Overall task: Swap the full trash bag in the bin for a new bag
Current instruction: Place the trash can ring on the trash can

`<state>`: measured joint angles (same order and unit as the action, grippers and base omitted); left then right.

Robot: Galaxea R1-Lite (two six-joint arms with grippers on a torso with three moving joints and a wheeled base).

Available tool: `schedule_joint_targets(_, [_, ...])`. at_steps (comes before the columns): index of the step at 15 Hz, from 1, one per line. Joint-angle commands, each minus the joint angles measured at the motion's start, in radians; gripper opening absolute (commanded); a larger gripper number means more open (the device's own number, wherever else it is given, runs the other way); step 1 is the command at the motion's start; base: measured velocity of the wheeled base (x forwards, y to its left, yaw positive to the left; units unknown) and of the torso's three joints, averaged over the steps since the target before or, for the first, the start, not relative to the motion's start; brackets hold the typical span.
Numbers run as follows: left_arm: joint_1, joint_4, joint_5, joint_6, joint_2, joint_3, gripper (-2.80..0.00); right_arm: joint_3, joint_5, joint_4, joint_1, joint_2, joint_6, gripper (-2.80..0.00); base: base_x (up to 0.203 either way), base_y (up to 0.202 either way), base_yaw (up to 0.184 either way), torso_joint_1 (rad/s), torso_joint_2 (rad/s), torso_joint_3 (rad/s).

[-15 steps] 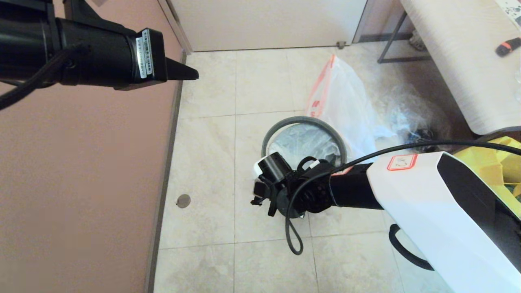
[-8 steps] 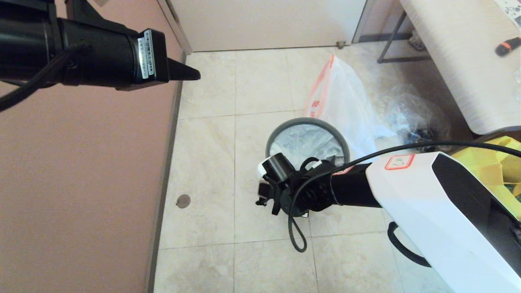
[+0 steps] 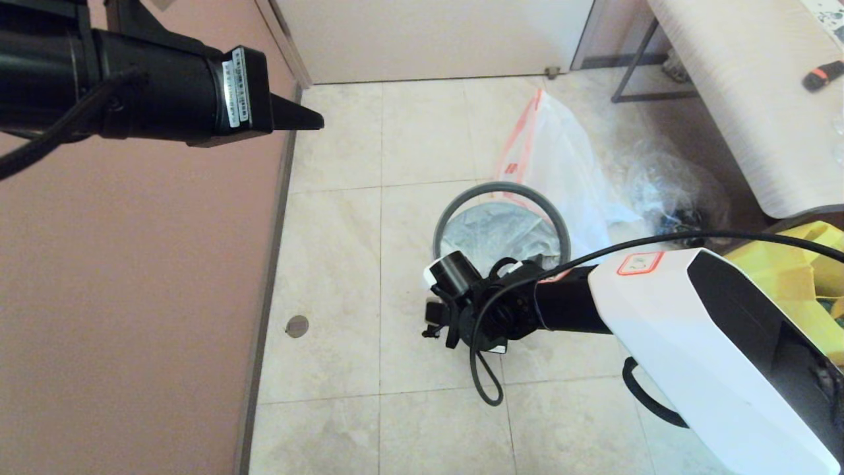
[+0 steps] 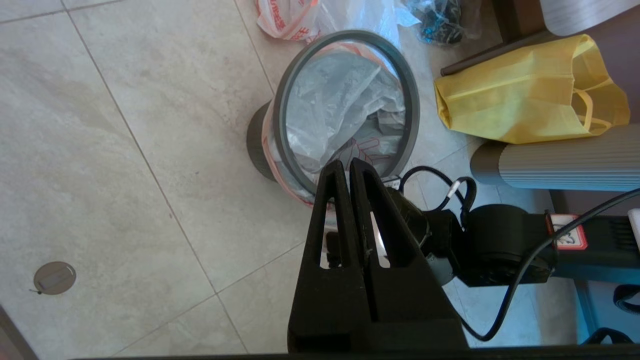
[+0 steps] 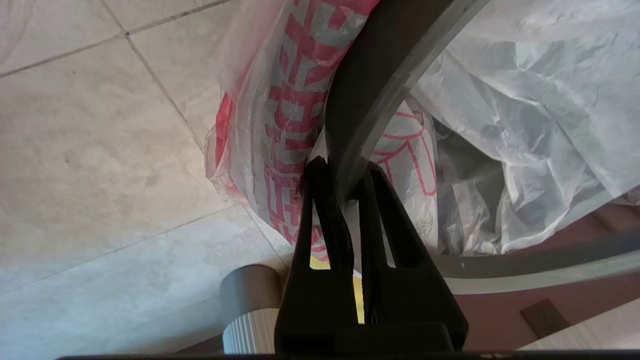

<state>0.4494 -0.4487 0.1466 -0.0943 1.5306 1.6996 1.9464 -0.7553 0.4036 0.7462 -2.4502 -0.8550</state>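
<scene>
The bin (image 4: 254,147) is a small black bucket on the tiled floor, lined with the new bag (image 4: 340,105), thin white plastic with red print (image 5: 280,125). The grey rim ring (image 3: 501,187) hangs tilted over the bin's mouth. My right gripper (image 5: 345,172) is shut on the ring's near edge (image 5: 380,75); in the head view its fingers are hidden under the wrist (image 3: 475,310). The full trash bag (image 3: 554,158), bulky and white with an orange band, lies just behind the bin. My left gripper (image 3: 310,121) is shut and empty, raised high at the left near the wall.
A clear bag with dark items (image 3: 666,198) lies right of the full bag. A yellow fabric tote (image 4: 525,95) sits by a ribbed grey post (image 4: 550,160). A white table (image 3: 738,99) stands at the right, a pink wall at the left.
My right wrist has shifted slightly to the right and the ring has moved with it, now showing tilted over the bin. The left arm has stayed put.
</scene>
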Motion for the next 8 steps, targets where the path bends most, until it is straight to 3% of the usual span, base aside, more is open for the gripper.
schedule_joint_targets(1, [0.0, -0.002, 0.001, -0.001, 0.0, 0.0, -2.8, 0.002, -0.004, -0.004, 0.003, 0.005, -0.003, -2.8, 0.0, 0.0, 0.0, 0.0, 0.0, 0.0])
schedule_joint_targets(8, [0.008, -0.004, 0.001, -0.001, -0.003, -0.003, -2.8, -0.009, -0.004, 0.001, 0.012, 0.07, 0.008, -2.8, 0.0, 0.0, 0.0, 0.0, 0.0, 0.0])
